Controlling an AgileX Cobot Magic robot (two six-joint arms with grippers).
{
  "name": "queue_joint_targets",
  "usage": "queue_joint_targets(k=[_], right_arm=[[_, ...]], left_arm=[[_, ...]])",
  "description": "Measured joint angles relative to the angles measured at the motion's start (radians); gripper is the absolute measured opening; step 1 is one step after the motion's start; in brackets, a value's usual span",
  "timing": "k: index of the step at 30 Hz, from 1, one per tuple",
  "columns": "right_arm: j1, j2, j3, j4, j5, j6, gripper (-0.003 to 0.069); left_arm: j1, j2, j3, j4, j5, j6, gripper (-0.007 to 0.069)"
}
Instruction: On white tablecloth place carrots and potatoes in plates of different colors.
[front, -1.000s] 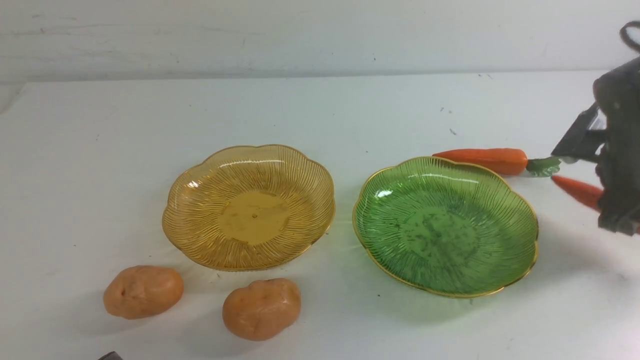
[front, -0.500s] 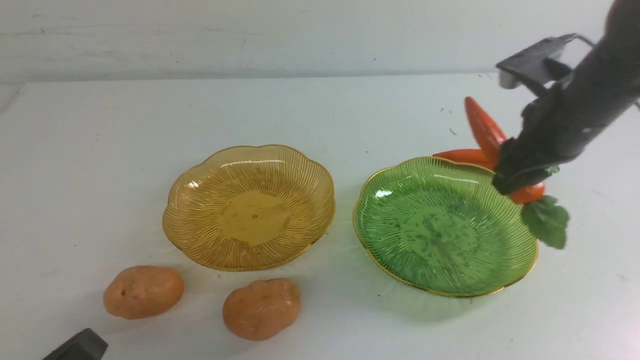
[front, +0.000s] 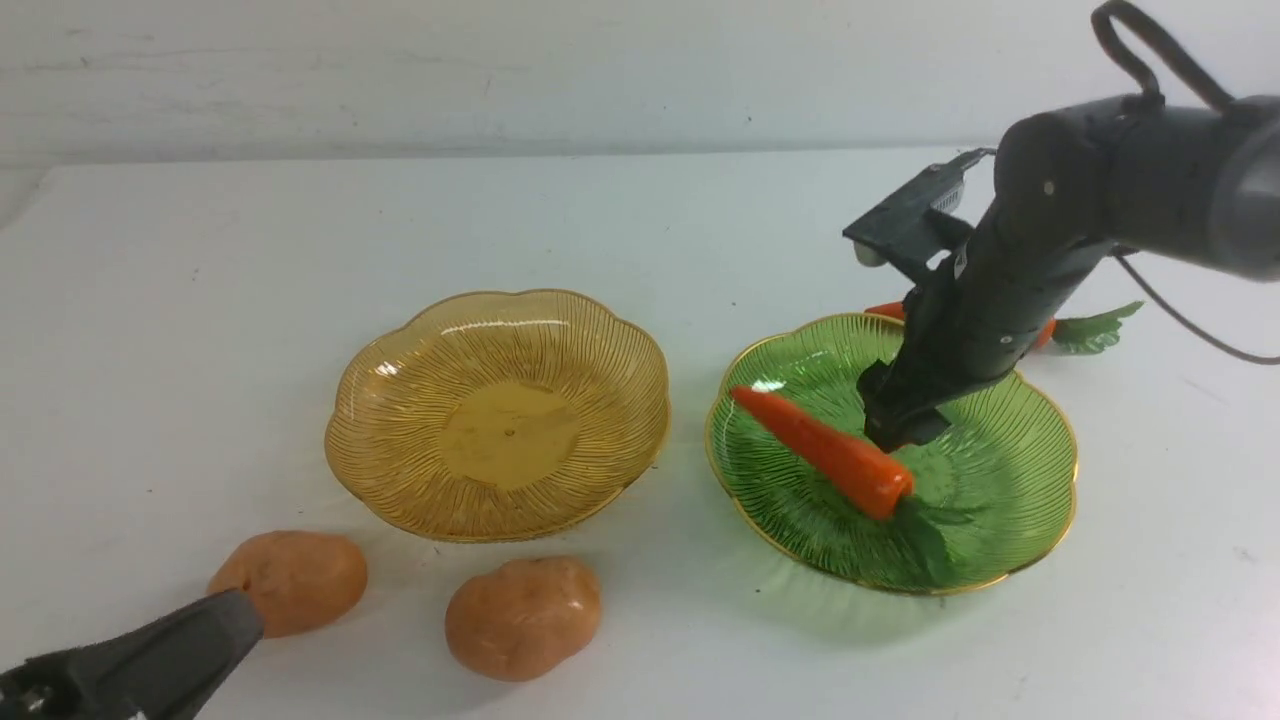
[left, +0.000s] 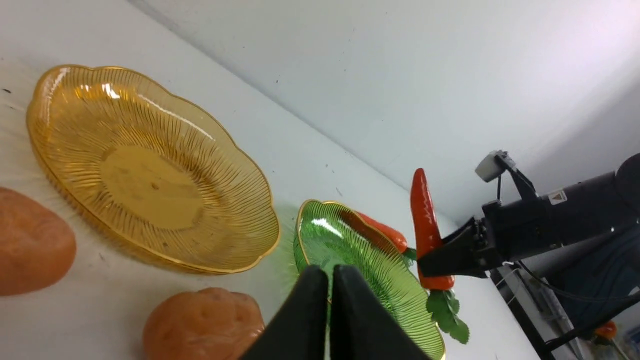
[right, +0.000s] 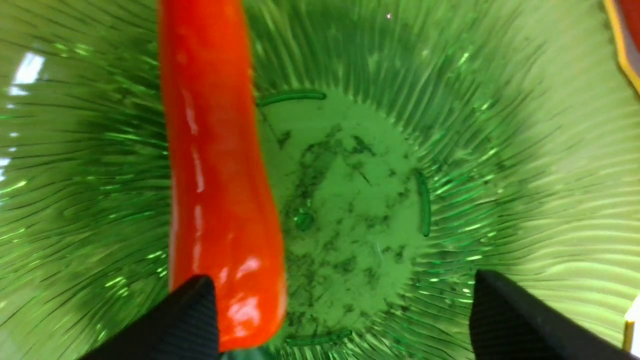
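the carrot (front: 835, 455) lies in the green plate (front: 1015, 480), its narrow tip reaching up the side nearer the amber plate and its leafy top slanting towards my own side. my right gripper (right: 342, 282) is over that plate with its jaws wide apart; the carrot's thick end is by one finger, though i cannot tell whether they touch. the amber plate (front: 510, 440) holds nothing. it stands to the left of the green one on the white tablecloth (front: 660, 250), the two rims near each other but apart.

just behind the green plate is the second carrot (front: 885, 309), partly hidden by my right arm. on my side of the amber plate are two potatoes: the left potato (front: 310, 580), partly covered by my left gripper (left: 329, 277), and the right potato (front: 523, 620). my left jaws are together, with nothing between them.

the front view gives me the carrot's dark green leaves, while the right wrist view shows its glossy thick end and the plate's speckled middle, with most of the leaves out of sight. the left wrist view disagrees about the first carrot: there it is upright at my right fingers, raised by the green rim.
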Motion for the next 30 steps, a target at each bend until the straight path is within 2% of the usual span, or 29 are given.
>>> queue_joint_targets(k=[5,8,10,11,12,13,14,16,18,20,24,25,26,30], right_arm=[[0.000,0.000,-0.041,-0.055,0.040,0.087,0.0677],[-0.001,0.000,-0.127,-0.090,0.104,0.104,0.0634],[-0.010,0.001,-0.203,-0.106,0.154,0.105,0.0524],[-0.013,0.002,-0.220,-0.106,0.162,0.104,0.0496],[-0.031,0.009,-0.290,-0.106,0.184,0.099,0.0385],[-0.048,0.018,-0.334,-0.108,0.192,0.090,0.0311],[-0.073,0.034,-0.376,-0.109,0.198,0.068,0.0195],[-0.132,0.084,-0.472,-0.109,0.204,0.038,0.0040],[-0.181,0.145,-0.532,-0.103,0.208,0.026,0.0007],[-0.214,0.202,-0.574,-0.094,0.214,0.013,0.0009],[-0.254,0.309,-0.632,-0.085,0.232,-0.019,0.0075],[-0.265,0.370,-0.666,-0.084,0.244,-0.045,0.0164],[-0.266,0.385,-0.678,-0.083,0.246,-0.052,0.0197],[-0.267,0.439,-0.710,-0.073,0.238,-0.077,0.0435]], left_arm=[[0.000,0.122,-0.114,0.071,0.107,0.000,0.0000],[0.000,0.202,-0.179,0.121,0.200,0.000,0.0000],[0.000,0.233,-0.197,0.133,0.232,0.000,0.0000],[0.000,0.240,-0.200,0.135,0.236,0.000,0.0000],[0.000,0.259,-0.205,0.140,0.251,0.000,0.0000],[0.000,0.266,-0.206,0.143,0.255,0.000,0.0000],[0.000,0.273,-0.206,0.146,0.259,0.000,0.0000],[0.000,0.281,-0.206,0.152,0.265,0.000,0.0000],[0.000,0.282,-0.206,0.154,0.273,0.000,0.0000],[0.000,0.282,-0.206,0.154,0.277,0.000,0.0000],[0.000,0.282,-0.206,0.157,0.282,0.000,0.0000],[0.000,0.282,-0.206,0.158,0.286,0.000,0.0000],[0.000,0.282,-0.206,0.158,0.291,0.000,0.0000],[0.000,0.282,-0.206,0.163,0.322,0.001,0.0000]])
